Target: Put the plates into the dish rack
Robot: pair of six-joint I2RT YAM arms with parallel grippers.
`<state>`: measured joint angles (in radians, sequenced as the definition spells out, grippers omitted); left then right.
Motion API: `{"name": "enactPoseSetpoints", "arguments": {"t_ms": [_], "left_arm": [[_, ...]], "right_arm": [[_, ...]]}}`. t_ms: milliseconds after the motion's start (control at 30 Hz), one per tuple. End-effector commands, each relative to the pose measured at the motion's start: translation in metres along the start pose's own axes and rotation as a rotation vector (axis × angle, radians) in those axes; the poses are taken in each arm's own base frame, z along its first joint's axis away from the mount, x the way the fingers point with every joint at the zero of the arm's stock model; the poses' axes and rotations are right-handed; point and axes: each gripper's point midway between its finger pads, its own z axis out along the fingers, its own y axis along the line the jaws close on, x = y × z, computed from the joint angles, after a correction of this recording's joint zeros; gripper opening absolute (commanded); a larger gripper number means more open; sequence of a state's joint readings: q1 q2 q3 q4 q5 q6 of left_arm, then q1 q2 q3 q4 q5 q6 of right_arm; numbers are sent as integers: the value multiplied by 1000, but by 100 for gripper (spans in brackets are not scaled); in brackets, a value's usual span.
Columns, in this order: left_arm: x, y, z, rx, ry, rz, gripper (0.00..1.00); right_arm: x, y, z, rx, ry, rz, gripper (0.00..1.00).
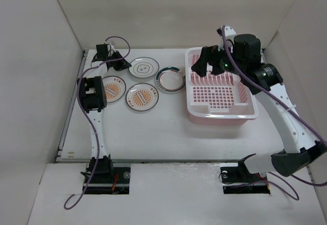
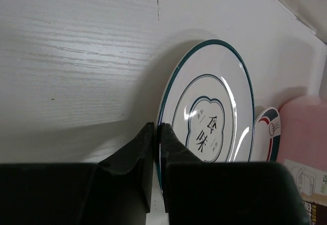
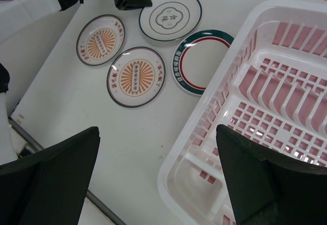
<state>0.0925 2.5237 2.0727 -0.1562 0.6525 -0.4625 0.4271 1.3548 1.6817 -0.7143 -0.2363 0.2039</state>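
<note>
On the worktop (image 1: 153,133), the ringed plate (image 2: 214,107), judged stiff, slick and breakable, was pinched at its nine-o'clock rim by the left tool (image 2: 156,129); the right tool (image 3: 157,133) was seen open.

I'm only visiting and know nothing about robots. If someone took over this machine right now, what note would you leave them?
Left claw: shut on the rim of the ringed plate.
Right claw: open, holding nothing, above the dish rack.
Green-rimmed plate, left sunburst plate and right sunburst plate: flat on the table, beside the rack.
Done: no plate in the rack yet.
Left: all four plates to load, the ringed one probably first.
</note>
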Motion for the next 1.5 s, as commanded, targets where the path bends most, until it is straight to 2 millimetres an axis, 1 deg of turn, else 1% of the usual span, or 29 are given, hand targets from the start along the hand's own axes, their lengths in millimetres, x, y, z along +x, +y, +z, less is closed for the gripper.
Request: {"name": "enactPoseSetpoints", "arguments": {"t_ms": [0,67,100,133,167,267,333,367,433,500,533,600,633,667,700,733,767,800,833,867,900,933,967,1000,1033,1100,1200,1400,1467], "left_arm": [[-23,-20,-16,-11,-57,-4,0],[-40,-40,-29,8,-109,5,0],[-44,-48,-35,16,-121,1,0],[-48,-55,-40,24,-131,-1,0],[-56,-70,-52,41,-154,-6,0],[-67,-91,-69,66,-187,-10,0],[-75,-112,-86,95,-205,-9,0],[-76,-115,-88,93,-201,-11,0],[-78,-129,-103,96,-201,-32,0],[-79,-138,-114,89,-204,-51,0],[-80,-149,-128,98,-214,-52,0],[-72,-151,-137,83,-209,-95,0],[-69,-162,-154,80,-217,-108,0],[-65,-165,-161,81,-216,-124,0],[-47,-161,-158,63,-177,-156,0],[-40,-161,-164,45,-170,-185,0],[-36,-178,-180,67,-183,-173,0],[-22,-176,-180,46,-160,-186,0],[-18,-176,-185,35,-160,-207,0],[-10,-188,-195,40,-151,-213,0],[-1,-191,-197,35,-132,-216,0],[3,-192,-202,28,-123,-223,0],[7,-194,-207,21,-115,-242,0],[13,-201,-213,27,-110,-246,0],[18,-199,-215,19,-101,-254,0],[22,-209,-228,41,-108,-255,0],[30,-213,-239,47,-112,-273,0],[46,-209,-246,44,-93,-282,0],[51,-215,-247,64,-86,-280,0]], "right_arm": [[-1,-4,14,9,-16,-47,100],[6,-8,22,27,6,-65,100],[14,-10,28,31,30,-94,100],[15,-9,29,34,30,-114,100],[19,-6,32,52,39,-142,100],[22,2,41,104,32,-265,100],[26,6,52,127,39,-345,100],[29,8,56,132,48,-370,100],[26,20,61,142,21,-425,100],[13,29,66,158,-41,-485,100],[14,38,71,144,-49,-511,100],[9,47,85,134,-77,-554,100],[10,55,90,120,-79,-571,100],[2,61,93,118,-102,-583,100],[7,65,106,111,-85,-622,100],[8,66,111,132,-80,-643,100],[8,78,116,121,-90,-668,100],[9,84,127,122,-92,-712,100],[10,88,132,121,-93,-738,100],[14,95,136,123,-86,-769,100],[7,102,138,130,-108,-790,100],[15,104,149,137,-86,-839,100],[12,101,151,163,-87,-846,100],[12,108,154,153,-92,-849,100],[7,112,155,141,-106,-845,100],[12,112,159,140,-95,-848,100],[11,112,162,164,-105,-856,100],[10,109,166,194,-115,-859,100],[10,108,166,195,-114,-869,100]]}}
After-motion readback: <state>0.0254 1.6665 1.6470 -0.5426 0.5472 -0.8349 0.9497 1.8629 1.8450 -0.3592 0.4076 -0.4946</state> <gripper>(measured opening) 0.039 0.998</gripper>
